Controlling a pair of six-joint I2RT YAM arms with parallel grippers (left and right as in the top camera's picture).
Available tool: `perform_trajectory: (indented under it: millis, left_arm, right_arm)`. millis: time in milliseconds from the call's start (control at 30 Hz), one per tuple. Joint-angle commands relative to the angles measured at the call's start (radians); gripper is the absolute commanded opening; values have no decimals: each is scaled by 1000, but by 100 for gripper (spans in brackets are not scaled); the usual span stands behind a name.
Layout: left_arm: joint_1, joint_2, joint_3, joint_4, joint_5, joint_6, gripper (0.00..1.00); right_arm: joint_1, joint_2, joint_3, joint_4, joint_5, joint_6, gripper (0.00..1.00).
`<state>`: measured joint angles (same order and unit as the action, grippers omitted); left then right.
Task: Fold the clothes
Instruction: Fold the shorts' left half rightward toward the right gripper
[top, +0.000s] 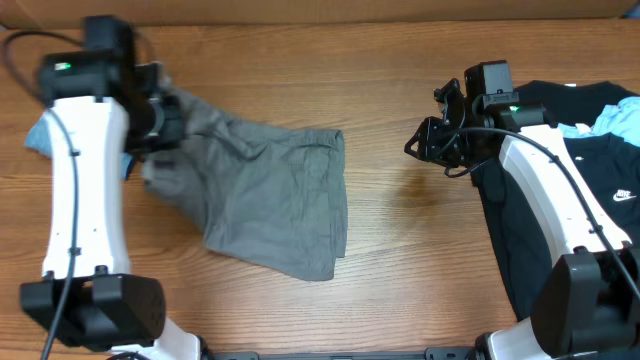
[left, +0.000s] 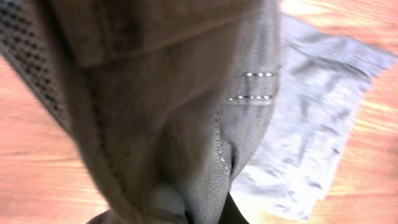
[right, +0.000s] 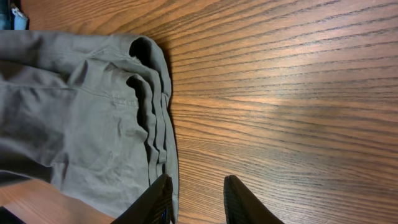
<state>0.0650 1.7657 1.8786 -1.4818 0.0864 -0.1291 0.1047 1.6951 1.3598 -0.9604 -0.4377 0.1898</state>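
One pair of grey shorts (top: 265, 190) lies rumpled on the left half of the table (top: 400, 250), its hem edge towards the middle and one upper corner drawn up into a bunch. The left gripper (top: 165, 120) is clamped tight on that bunch; in the left wrist view the grey cloth hangs right against the lens, with seams and short rows of white stitching showing. The right gripper (right: 198, 196) hovers over bare wood just beside the shorts' layered edge, its jaws partly apart with nothing between them.

I judge the fold is only beginning: one corner is taken and the garment is not yet spread flat. The next move likely calls for the left gripper to lay its held end over towards the hem edge, doubling the shorts over, and let go.

Well apart, at the right edge, a black T-shirt (top: 600, 160) lies under the right arm and bears a small white swoosh-shaped logo (top: 625, 195); no lettering can be read. Light-blue cloth (top: 618, 118) lies on it
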Motion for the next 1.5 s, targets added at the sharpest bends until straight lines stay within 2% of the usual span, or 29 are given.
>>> perform_trajectory:
  millis: [0, 33, 133, 267, 367, 467, 500, 600, 633, 667, 767, 867, 967, 1033, 1233, 1300, 1467]
  left_arm:
    - [-150, 29, 8, 7, 32, -69, 4]
    - [-219, 53, 7, 9, -7, -92, 4]
    - [-312, 112, 7, -1, -73, -146, 4]
    - [-410, 218, 7, -8, -60, -196, 6]
    - [-479, 298, 7, 9, -2, -241, 12]
    - [-545, 359, 7, 54, 91, -246, 38]
    - [-570, 373, 7, 61, 95, -247, 43]
    - [-579, 365, 17, 51, 61, -257, 49]
    - [-576, 362, 28, 42, 51, -257, 57]
    - [-558, 356, 81, -5, 28, -256, 60]
    - [-515, 345, 196, -100, -34, -251, 63]
    - [-456, 328, 327, -195, -122, -229, 70]
    - [-392, 298, 381, -207, -156, -188, 73]
    - [-342, 281, 383, -208, -166, -183, 56]
    - [-228, 289, 341, -208, -85, -100, 23]
    - [-206, 289, 292, -199, -58, -74, 4]
    - [-192, 289, 111, -127, -22, -34, 4]
  right_arm:
    - [-8, -10, 17, 4, -1, -6, 31]
    - [-16, -10, 17, 4, -1, -6, 31]
    - [-30, -10, 17, 0, -1, -3, 31]
    - [-51, -10, 17, -13, -1, -3, 31]
    - [-64, -10, 17, -23, -1, -4, 31]
    - [-67, -10, 17, -23, -1, -4, 31]
    - [-67, -10, 17, -25, -1, -4, 31]
    - [-67, -10, 17, -31, -1, -8, 31]
    - [-67, -10, 17, -31, -1, -8, 32]
    - [-67, -10, 17, -32, -1, -8, 36]
    - [-66, -10, 17, -33, -6, -19, 36]
    - [-63, -10, 17, -34, -80, -67, 37]
    - [-36, -10, 17, -34, -148, -114, 37]
    - [5, -10, 17, -34, -174, -139, 37]
    - [195, -1, 16, -18, -127, -161, 43]
    - [265, 16, 14, -5, -92, -156, 43]
    - [405, 92, 14, 58, -73, -125, 44]
